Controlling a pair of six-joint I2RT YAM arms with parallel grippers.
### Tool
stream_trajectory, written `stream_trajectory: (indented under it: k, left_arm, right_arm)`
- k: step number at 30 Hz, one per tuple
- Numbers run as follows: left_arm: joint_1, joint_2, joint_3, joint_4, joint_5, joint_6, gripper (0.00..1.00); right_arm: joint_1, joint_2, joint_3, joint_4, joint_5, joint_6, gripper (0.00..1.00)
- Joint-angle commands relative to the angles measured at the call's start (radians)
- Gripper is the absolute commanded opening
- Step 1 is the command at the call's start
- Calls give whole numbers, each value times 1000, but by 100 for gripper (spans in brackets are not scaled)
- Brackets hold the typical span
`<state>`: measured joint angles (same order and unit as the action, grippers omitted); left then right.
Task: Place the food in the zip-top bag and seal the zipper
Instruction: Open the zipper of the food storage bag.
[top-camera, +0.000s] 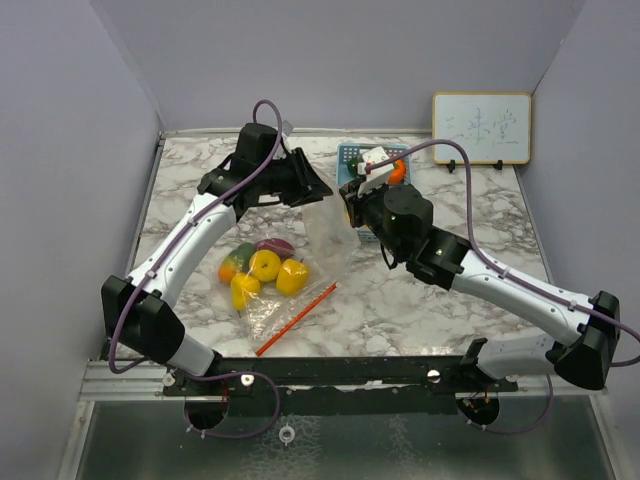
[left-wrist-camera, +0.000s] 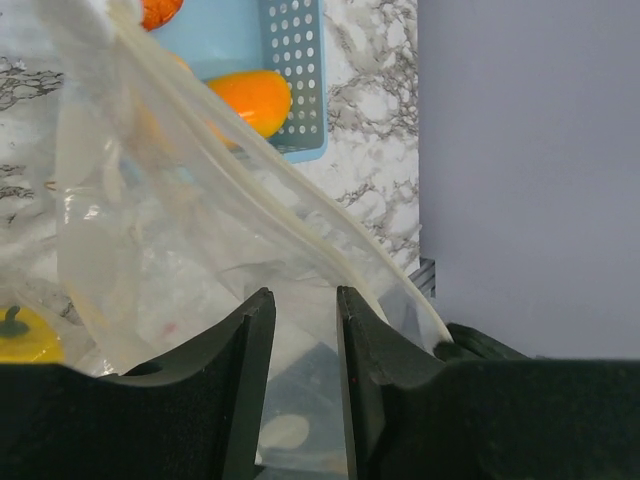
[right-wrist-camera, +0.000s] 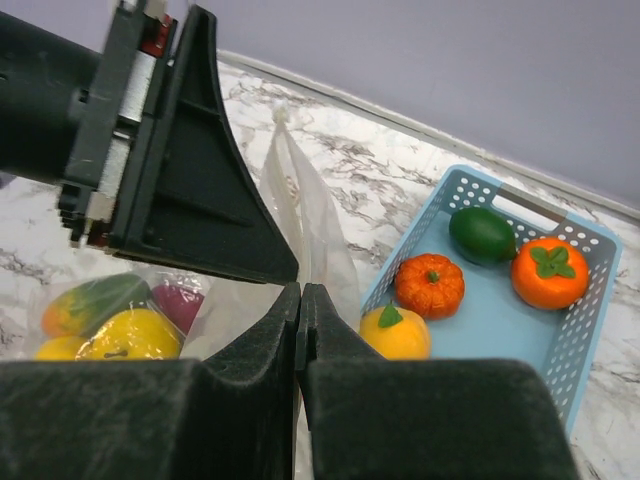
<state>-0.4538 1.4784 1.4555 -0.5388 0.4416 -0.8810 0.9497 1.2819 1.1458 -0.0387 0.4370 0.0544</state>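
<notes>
The bags are thin, clear plastic film, crinkled and shiny. The food (top-camera: 265, 266) looks like smooth, glossy plastic. The basket (right-wrist-camera: 500, 345) is matt blue perforated plastic, the table (top-camera: 400, 300) is smooth with a marble pattern, and the fingers (left-wrist-camera: 245, 390) are matt black plastic.

Two zip-top bags are seen at and left of centre of the top view, and five food pieces (top-camera: 265, 265) are counted inside the left one. Four other pieces (right-wrist-camera: 430, 285) are counted in the single blue basket (right-wrist-camera: 585, 330) at right of the right wrist view. One whiteboard (top-camera: 481, 127) is seen at upper right.
</notes>
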Motion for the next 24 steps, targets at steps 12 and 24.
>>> stream_trajectory:
  k: [12,24]
  left_arm:
    - [-3,-12,92,68,20,-85,36]
    - [-3,12,109,-36,17,-37,40]
  right_arm:
    - [4,-30,-20,53,-13,-71,2]
    - [4,-61,-51,77,-24,-85,2]
